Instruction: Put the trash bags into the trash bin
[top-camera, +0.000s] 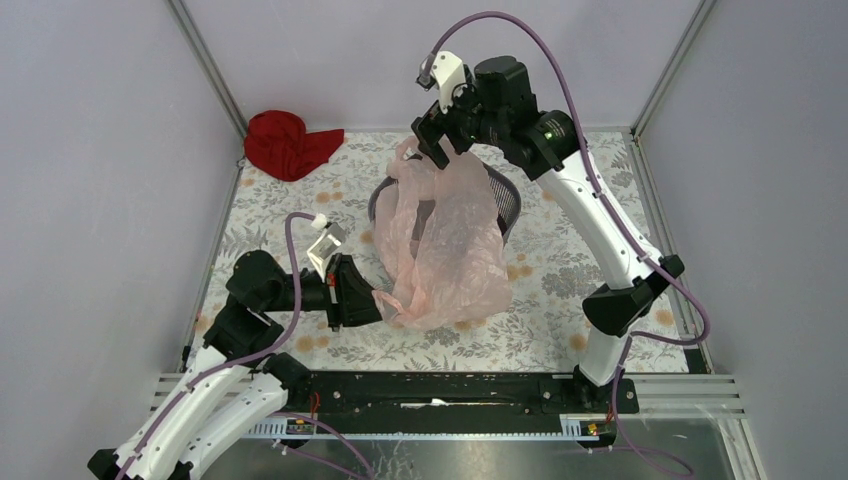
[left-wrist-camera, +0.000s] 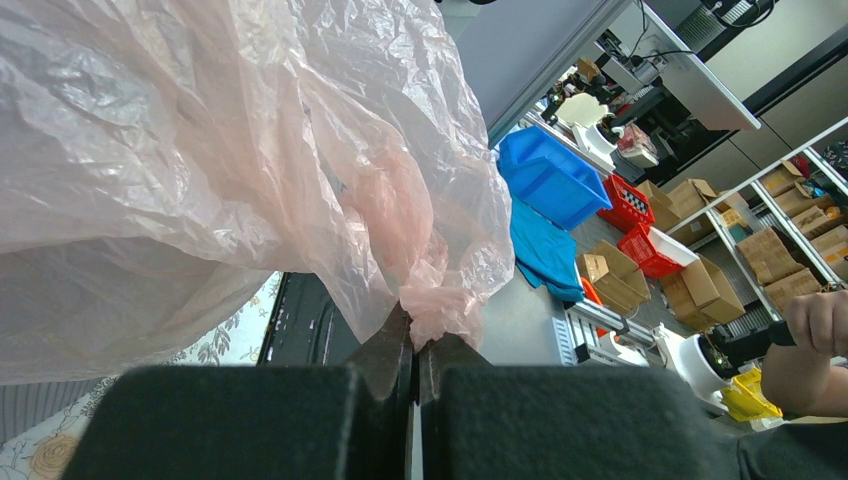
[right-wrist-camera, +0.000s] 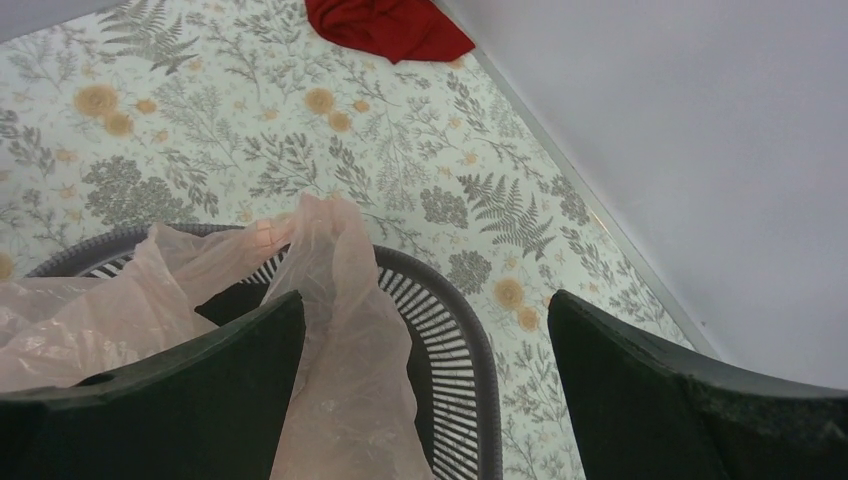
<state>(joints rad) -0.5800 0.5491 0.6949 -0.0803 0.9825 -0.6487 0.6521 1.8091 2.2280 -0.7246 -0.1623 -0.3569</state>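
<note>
The trash bag lies draped across the trash bin, which sits near the middle of the floral tabletop. The pale pink film covers most of the bin's mouth and near side, so from the top view only part of the dark rim and a patch of mesh wall on the right show. The bag's lower end spills out past the bin toward the left arm. There the left gripper sits high over the tabletop, its fingers clenched on a bunched corner of the film. The left wrist view confirms this: the two dark fingers press together with a twisted knot of the bag caught between them, and the rest of the film billows up and away. The right gripper hangs above the far rim of the bin, where the bag's upper edge rises to meet it. In the right wrist view its fingers are spread wide apart and grasp nothing. A fold of film stands beside the inner face of one finger, over the slotted rim. A red cloth lies in the far left corner, well apart from the bin.
</note>
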